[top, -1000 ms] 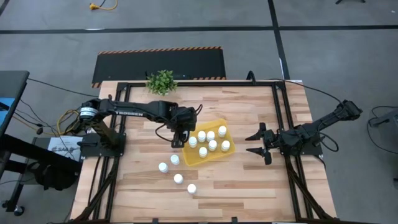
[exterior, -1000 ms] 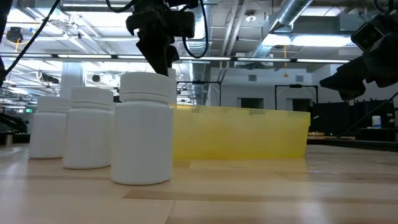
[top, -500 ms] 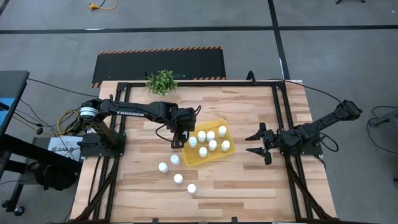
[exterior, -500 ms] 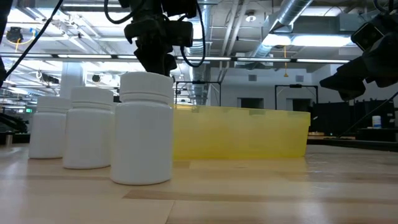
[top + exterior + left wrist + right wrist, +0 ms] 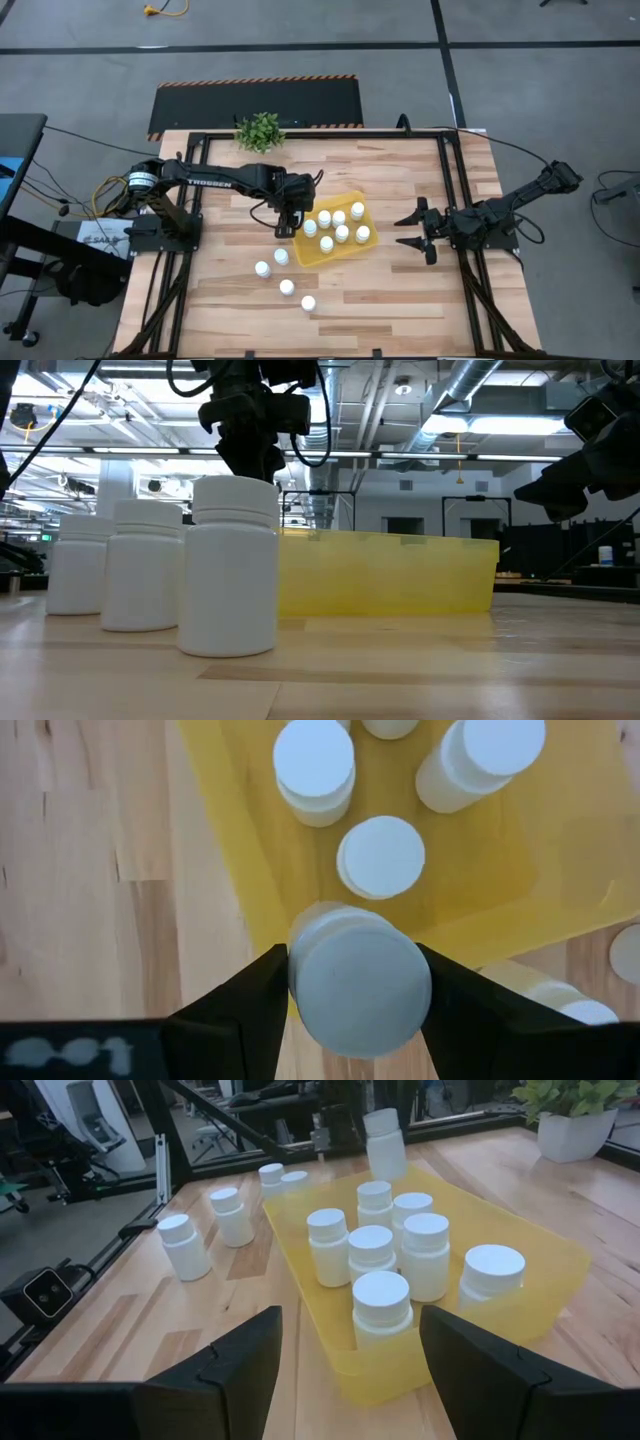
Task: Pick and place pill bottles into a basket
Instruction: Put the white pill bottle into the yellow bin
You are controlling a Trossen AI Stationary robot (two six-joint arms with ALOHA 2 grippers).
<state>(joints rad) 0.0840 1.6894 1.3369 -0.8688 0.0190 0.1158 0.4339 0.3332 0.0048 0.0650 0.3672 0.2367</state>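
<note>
White bottle point(image 5: 358, 982) – between left claw point(image 5: 350, 1005) fingers (gripped)

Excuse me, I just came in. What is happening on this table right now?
The robot is collecting pill bottles into the yellow basket. The left gripper holds one white bottle in the air over the basket's edge. Seven bottles already stand inside, and four bottles wait on the wooden table. The right gripper rests open at the side, holding nothing.

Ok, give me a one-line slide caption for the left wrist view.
Left gripper holds a white pill bottle over the edge of the yellow basket, where other bottles already stand.
</note>
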